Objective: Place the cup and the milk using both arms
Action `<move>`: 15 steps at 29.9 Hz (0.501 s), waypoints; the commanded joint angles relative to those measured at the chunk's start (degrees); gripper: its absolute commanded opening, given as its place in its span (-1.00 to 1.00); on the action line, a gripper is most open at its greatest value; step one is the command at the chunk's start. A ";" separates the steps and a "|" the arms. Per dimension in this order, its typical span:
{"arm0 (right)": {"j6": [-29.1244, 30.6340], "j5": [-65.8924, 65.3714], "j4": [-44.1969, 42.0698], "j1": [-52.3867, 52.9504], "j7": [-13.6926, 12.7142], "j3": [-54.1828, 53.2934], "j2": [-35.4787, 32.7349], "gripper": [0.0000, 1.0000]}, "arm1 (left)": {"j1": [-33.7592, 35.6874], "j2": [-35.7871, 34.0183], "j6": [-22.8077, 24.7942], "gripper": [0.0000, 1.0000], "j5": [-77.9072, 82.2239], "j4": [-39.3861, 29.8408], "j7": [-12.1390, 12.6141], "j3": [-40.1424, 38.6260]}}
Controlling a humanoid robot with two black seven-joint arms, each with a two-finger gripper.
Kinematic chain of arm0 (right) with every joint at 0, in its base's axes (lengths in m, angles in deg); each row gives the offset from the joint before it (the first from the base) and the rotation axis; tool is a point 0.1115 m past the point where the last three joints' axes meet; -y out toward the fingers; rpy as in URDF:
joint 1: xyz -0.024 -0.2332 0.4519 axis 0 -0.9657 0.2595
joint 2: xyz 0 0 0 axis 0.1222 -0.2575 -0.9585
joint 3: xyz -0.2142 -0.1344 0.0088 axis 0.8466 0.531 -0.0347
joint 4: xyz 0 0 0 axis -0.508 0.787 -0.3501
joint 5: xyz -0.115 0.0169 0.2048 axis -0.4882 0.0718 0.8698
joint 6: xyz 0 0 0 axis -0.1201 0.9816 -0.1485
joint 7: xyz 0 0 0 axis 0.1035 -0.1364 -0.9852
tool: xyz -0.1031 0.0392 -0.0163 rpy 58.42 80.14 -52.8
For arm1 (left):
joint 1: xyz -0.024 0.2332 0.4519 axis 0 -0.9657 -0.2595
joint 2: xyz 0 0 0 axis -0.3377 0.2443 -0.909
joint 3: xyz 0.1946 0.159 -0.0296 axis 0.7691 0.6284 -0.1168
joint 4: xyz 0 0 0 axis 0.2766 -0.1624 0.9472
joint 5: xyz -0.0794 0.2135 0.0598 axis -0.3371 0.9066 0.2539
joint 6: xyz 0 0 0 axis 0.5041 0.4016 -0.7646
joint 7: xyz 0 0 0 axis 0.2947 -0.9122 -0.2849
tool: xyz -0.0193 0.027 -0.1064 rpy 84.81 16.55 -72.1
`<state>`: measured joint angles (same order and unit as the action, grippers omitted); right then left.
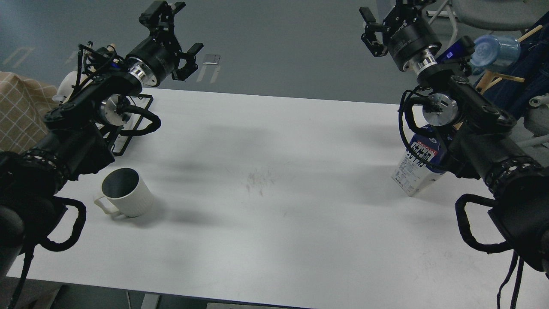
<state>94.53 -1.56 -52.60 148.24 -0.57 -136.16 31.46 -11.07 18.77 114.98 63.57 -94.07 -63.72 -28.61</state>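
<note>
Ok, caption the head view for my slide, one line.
Both tools, left and right, raised open and empty; ribbed mug and milk carton stand apart on white table.

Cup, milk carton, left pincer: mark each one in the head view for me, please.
cup [128,195]: head view, on its ribbed outer wall.
milk carton [418,169]: head view, on the printed front face below the right arm.
left pincer [178,32]: head view, midway between its two spread fingertips.

**White table on a grey floor**

A white table [274,180] fills most of the frame, faintly scuffed at its centre. Beyond it lies a smooth grey floor [274,47]. A beige checked cloth [19,107] shows at the left edge; a grey chair [493,13] stands in the upper right.
</note>
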 commanded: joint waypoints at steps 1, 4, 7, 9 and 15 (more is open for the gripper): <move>0.00 0.15 -0.22 -0.13 0.01 0.04 0.00 1.00 | 0.04 -0.08 0.00 1.00 -1.09 -0.02 -0.60 -0.03; 0.00 0.15 -0.22 -0.31 0.01 -0.05 0.00 1.00 | -0.05 -0.08 0.00 1.00 -1.19 -0.11 -0.69 0.06; 0.00 0.15 -0.22 -0.31 0.01 -0.05 0.00 1.00 | -0.05 -0.61 0.00 1.00 -1.19 -0.45 -0.60 0.06; 0.00 0.15 -0.22 -0.31 0.01 -0.05 0.00 1.00 | -0.05 -0.87 0.00 1.00 -1.19 -1.33 -0.69 -0.03; 0.00 0.15 -0.22 -0.31 0.01 0.04 0.00 1.00 | -0.49 -2.81 0.00 1.00 -1.27 -4.67 -0.69 0.06</move>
<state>94.53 -1.41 -52.83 147.93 -0.57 -136.21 31.46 -11.39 16.47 114.98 62.30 -97.52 -64.41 -28.59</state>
